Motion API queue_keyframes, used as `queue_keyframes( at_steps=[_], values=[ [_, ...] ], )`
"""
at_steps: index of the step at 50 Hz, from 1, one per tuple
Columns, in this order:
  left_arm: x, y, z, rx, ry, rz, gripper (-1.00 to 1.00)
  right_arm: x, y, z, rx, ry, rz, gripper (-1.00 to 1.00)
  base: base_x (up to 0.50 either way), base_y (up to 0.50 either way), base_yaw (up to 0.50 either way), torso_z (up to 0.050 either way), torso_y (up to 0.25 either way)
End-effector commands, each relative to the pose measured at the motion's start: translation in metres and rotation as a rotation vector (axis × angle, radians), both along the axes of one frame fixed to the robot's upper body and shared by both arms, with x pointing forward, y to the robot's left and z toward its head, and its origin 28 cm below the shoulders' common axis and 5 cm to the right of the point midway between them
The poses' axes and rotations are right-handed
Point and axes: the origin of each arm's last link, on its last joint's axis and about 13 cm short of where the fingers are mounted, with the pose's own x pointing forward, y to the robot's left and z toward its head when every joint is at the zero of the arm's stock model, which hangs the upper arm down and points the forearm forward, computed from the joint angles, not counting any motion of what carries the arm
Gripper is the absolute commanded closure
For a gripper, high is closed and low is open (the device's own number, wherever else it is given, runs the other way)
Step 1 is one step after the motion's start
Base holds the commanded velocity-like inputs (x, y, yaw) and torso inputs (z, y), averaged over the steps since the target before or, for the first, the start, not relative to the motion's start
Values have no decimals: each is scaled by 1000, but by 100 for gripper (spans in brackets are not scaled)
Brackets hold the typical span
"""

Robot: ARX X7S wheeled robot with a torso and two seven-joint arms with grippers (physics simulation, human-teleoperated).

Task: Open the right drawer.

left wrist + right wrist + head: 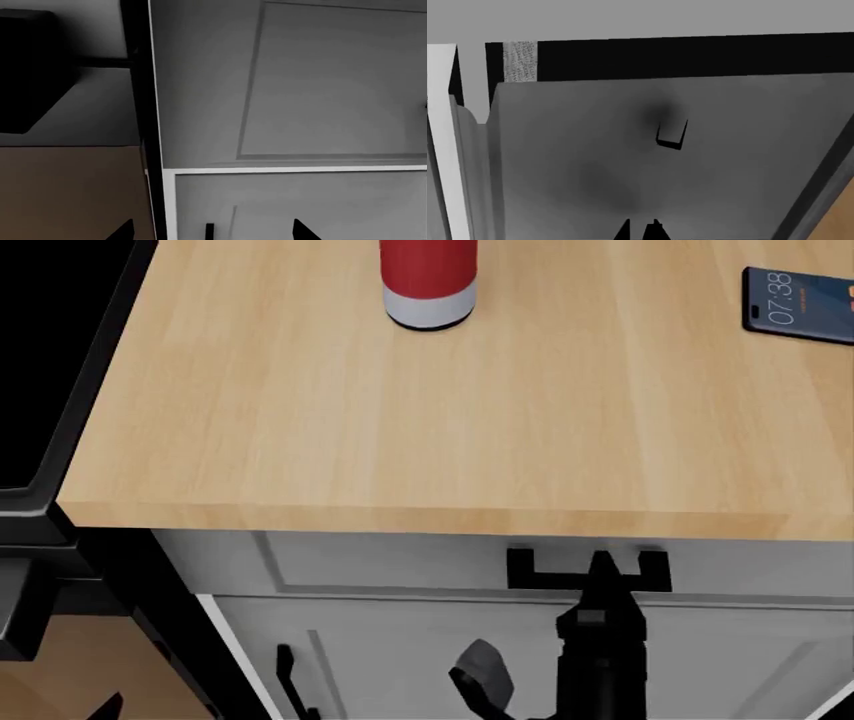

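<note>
1. Head view, left to right: we see the black oven (pixel 40 390) at the left edge, a red bottle (pixel 429 280) top centre, and a phone (pixel 798 305) top right on the wood counter (pixel 400 420).
2. The right drawer (pixel 400 562) sits slightly open just under the counter edge, lower centre; light grey, with a black U-handle (pixel 587 568).
3. Right gripper (pixel 599 565) is at the handle, fingertips nearly together; we cannot tell whether it grips.
4. Left gripper (pixel 212 231): tips apart, well below the drawer.

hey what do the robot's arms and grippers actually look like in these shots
The right arm is matte black and blocky, ending in a right gripper with thin, pointed black fingers. A faceted dark grey piece shows beside it. The left gripper shows only black finger tips. No cables or markings visible.
</note>
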Motion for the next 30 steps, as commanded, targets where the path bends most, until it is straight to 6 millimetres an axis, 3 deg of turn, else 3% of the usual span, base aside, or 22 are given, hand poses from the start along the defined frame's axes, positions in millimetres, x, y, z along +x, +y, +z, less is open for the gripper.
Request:
queue_keyframes(
  at_steps=[1,14,30],
  values=[
    [1,0,-1,2,2,1,-100,6,-3,0,107,85,-16,100,13,0,0,0,0],
    [1,0,-1,2,0,3,-100,3,-3,-3,109,72,-4,100,6,0,2,-1,0],
    [2,0,0,6,-8,7,-100,-22,0,3,119,40,25,100,1,0,0,0,-1]
  ],
)
